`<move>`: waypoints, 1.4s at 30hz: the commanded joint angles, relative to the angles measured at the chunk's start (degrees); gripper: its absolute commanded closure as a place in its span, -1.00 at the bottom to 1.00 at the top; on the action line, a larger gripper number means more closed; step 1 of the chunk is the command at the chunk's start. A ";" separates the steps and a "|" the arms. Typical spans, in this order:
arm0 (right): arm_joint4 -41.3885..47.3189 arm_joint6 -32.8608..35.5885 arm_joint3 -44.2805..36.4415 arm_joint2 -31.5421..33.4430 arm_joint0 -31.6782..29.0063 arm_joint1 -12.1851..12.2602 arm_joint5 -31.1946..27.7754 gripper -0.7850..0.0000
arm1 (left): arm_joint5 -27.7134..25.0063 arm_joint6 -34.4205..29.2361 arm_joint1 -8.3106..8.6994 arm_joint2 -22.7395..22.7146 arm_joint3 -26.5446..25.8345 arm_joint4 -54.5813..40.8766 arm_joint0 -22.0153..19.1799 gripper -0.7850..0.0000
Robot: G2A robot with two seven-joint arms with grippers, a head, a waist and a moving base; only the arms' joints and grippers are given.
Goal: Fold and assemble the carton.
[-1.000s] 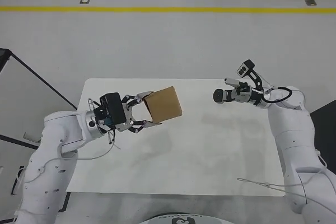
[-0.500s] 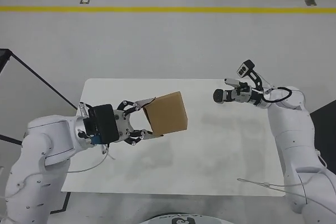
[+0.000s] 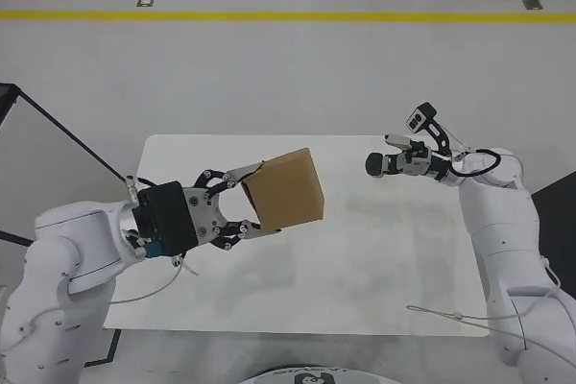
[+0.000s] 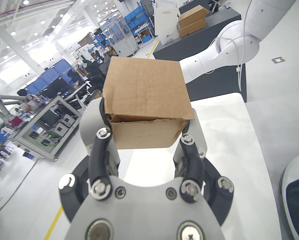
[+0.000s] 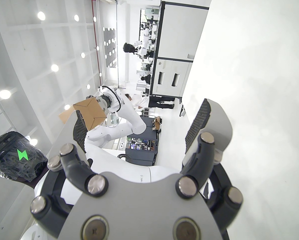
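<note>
A brown cardboard carton (image 3: 284,189), folded into a closed cube, hangs above the white table (image 3: 384,278) left of its middle. My left gripper (image 3: 260,200) is shut on it, one finger on each side of its near end. In the left wrist view the carton (image 4: 145,101) sits between the fingers (image 4: 99,116), tilted up, with a flap edge showing on its near face. My right gripper (image 3: 371,164) stays over the table's far right part, apart from the carton. In the right wrist view the right gripper (image 5: 142,123) is open and holds nothing, and the carton (image 5: 90,112) shows far off.
The white table's edge (image 3: 317,331) runs along the front. A dark frame (image 3: 48,120) stands off the table's left side. A thin cable (image 3: 451,315) lies near the front right corner.
The left arm has drawn back toward the front left and turned, carrying the carton a little higher and rightward. The right arm has kept still.
</note>
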 commanded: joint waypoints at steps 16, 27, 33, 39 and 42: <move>0.00 0.00 0.00 0.00 0.00 0.00 0.00 -1.00 | -2.94 -8.30 2.05 -2.87 2.74 -10.64 -9.99 1.00; 0.00 0.00 0.00 0.00 0.00 0.00 0.00 -1.00 | -0.03 -8.58 2.05 -0.57 2.36 -11.52 -11.71 1.00; 0.00 0.00 0.00 0.00 0.00 0.00 0.00 -1.00 | 2.88 -14.65 2.14 6.96 5.46 -18.68 -19.78 1.00; 0.00 0.00 0.00 0.00 0.00 0.00 0.00 -1.00 | 6.15 -21.24 2.29 10.38 6.55 -21.94 -24.75 1.00; 0.00 0.00 0.00 0.00 0.00 0.00 0.00 -1.00 | 6.15 -21.24 2.29 10.38 6.55 -21.94 -24.75 1.00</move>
